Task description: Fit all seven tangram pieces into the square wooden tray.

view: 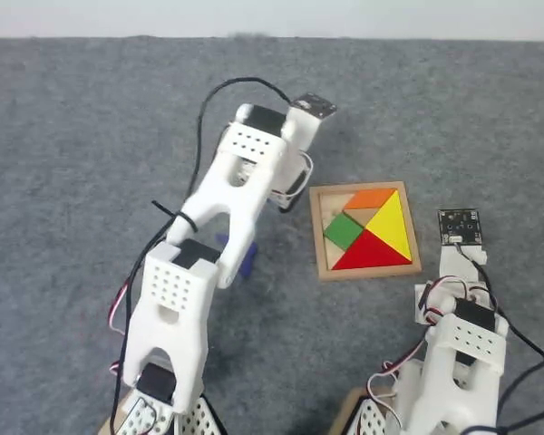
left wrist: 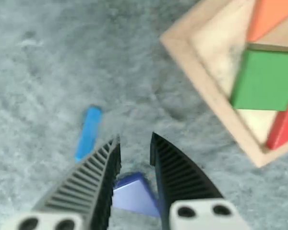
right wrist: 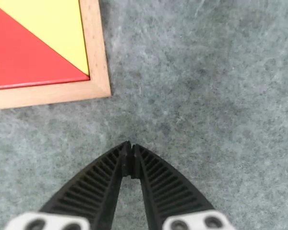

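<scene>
High view: 1 tray (view: 370,271), 5 pieces (view: 370,250) inside | 2 blue pieces (left wrist: 89,132) loose | left gripper (left wrist: 134,138) parted | right gripper (right wrist: 129,146) pinched together

Grey felt-like table covering (view: 91,109), pale wall strip (view: 272,16) beyond.

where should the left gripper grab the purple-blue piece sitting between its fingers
Grip the purple-blue piece across its wider body, not the narrow corner, coming straight down from above. It appears to lie flat on the carpet, with the left gripper open on either side, so closing there should hold; the pointed corner would likely slip out.
</scene>
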### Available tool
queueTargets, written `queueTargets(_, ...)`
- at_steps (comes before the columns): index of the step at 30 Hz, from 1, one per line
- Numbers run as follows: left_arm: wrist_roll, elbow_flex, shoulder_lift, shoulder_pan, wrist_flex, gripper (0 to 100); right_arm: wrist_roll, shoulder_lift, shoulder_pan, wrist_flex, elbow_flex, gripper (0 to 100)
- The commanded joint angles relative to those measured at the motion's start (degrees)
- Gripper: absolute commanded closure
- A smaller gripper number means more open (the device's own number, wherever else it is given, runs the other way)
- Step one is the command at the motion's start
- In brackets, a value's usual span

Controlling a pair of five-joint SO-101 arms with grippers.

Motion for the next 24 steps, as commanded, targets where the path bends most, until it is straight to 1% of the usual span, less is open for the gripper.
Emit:
queueTargets(1,0.6,-2.5,-2.8,0.1,-0.4,90,0.9,-1.6,-0.7,-1.1,-0.4,99.0)
queueTargets(3,-0.2,-2.5,-2.9,-1.4,-0.4,90,0.9,-1.6,-0.7,-1.1,-0.4,99.0)
queueTargets(8,-4.0,-2.2,-4.6,-5.3,0.7,85,0.9,-1.6,-0.7,-1.1,-0.4,99.0)
queueTargets(16,-10.4,-1.6,-4.6,-7.9,1.3,85,0.9,-1.6,-0.7,-1.1,-0.4,99.0)
queueTargets(21,-11.3,-0.9,-1.3,-10.7,-1.4,85,1.0,-1.6,-0.7,-1.1,-0.4,99.0)
queueTargets(24,-11.3,-1.0,1.5,-11.1,-2.6,85,2.4,-1.6,-0.7,-1.1,-0.4,99.0)
